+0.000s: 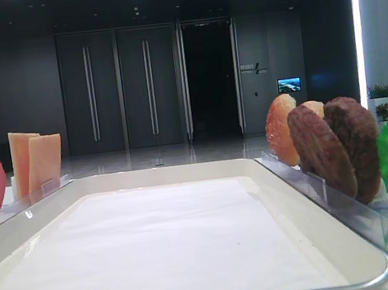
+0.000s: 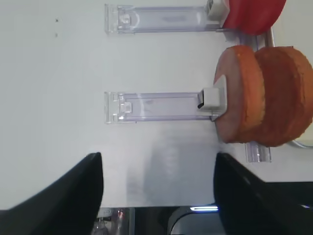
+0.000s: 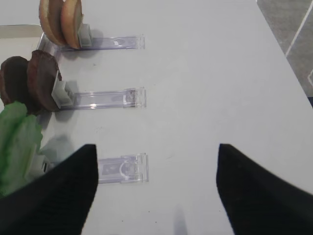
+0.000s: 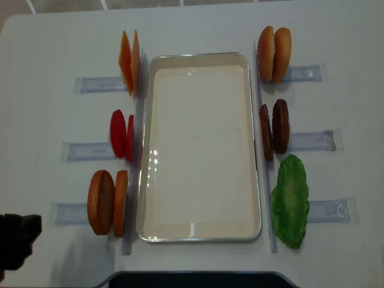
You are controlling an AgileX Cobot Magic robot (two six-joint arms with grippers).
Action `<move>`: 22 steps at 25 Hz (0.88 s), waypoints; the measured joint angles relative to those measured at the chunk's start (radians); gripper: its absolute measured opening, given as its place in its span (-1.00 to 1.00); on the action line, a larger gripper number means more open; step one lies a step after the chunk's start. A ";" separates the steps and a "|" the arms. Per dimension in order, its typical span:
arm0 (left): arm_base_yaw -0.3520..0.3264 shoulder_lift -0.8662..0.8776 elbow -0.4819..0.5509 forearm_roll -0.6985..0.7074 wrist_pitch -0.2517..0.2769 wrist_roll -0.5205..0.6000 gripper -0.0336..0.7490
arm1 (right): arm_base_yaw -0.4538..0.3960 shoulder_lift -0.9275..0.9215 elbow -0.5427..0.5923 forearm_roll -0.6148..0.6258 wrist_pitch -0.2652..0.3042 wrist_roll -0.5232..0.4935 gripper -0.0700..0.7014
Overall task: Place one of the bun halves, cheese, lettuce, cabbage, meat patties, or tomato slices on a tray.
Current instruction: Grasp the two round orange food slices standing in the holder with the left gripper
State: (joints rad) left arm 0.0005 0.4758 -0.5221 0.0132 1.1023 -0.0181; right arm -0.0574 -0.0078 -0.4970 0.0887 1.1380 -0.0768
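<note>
Two claws gaping empty in wrist views, left claw [image 2: 157,196], right claw [image 3: 156,188], overhead shows bare tray [image 4: 198,234].

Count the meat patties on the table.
2. Both meat patties stand on edge, side by side, in the middle rack right of the tray, between the buns and lettuce.

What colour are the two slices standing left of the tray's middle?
Red; the tomato slices show best in the realsense overhead view.

No legible text, labels or numbers anywhere; wall sign [image 1: 248,70] beside the dark doorway too small to read.
</note>
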 joint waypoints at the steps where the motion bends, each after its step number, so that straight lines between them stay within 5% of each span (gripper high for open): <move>1: 0.000 0.022 -0.007 0.005 0.000 -0.008 0.45 | 0.000 0.000 0.000 0.000 0.000 0.000 0.51; 22: 0.000 0.502 -0.212 0.006 -0.025 -0.044 0.45 | 0.000 0.000 0.000 0.000 0.000 0.000 0.51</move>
State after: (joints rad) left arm 0.0005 0.9781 -0.7344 0.0194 1.0772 -0.0617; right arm -0.0574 -0.0078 -0.4970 0.0887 1.1380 -0.0768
